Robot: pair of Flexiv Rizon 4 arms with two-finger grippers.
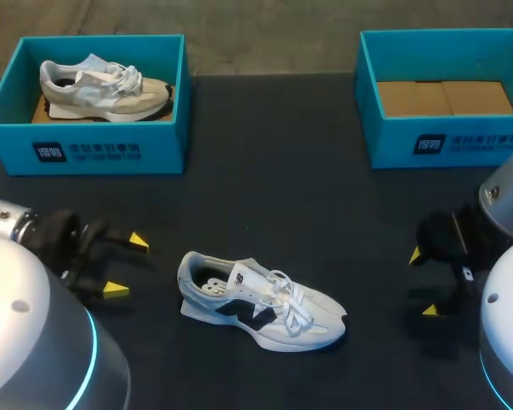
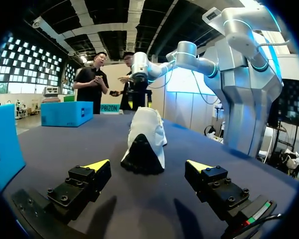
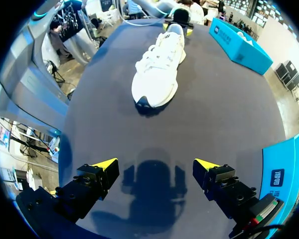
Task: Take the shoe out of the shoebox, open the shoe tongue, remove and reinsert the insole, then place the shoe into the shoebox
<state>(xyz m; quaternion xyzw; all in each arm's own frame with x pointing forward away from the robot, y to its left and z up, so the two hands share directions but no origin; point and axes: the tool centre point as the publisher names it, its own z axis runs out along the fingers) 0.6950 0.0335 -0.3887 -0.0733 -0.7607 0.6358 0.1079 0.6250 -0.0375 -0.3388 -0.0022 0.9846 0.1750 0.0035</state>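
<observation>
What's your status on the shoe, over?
Left gripper open, empty. Right gripper open, empty. Shoe upright on table between them; empty shoebox beyond. Nothing blocking the shoe.

- A table (image 1: 274, 201) with a dark top.
- A blue box (image 1: 158, 145) stands at the far left corner of the table.
- A beige shoe (image 1: 103, 90) lies inside this box.

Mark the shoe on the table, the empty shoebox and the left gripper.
shoe on the table (image 1: 258, 303), head view, midfoot.
empty shoebox (image 1: 449, 128), head view, front wall.
left gripper (image 1: 126, 266), head view, midway between yellow tips.
</observation>
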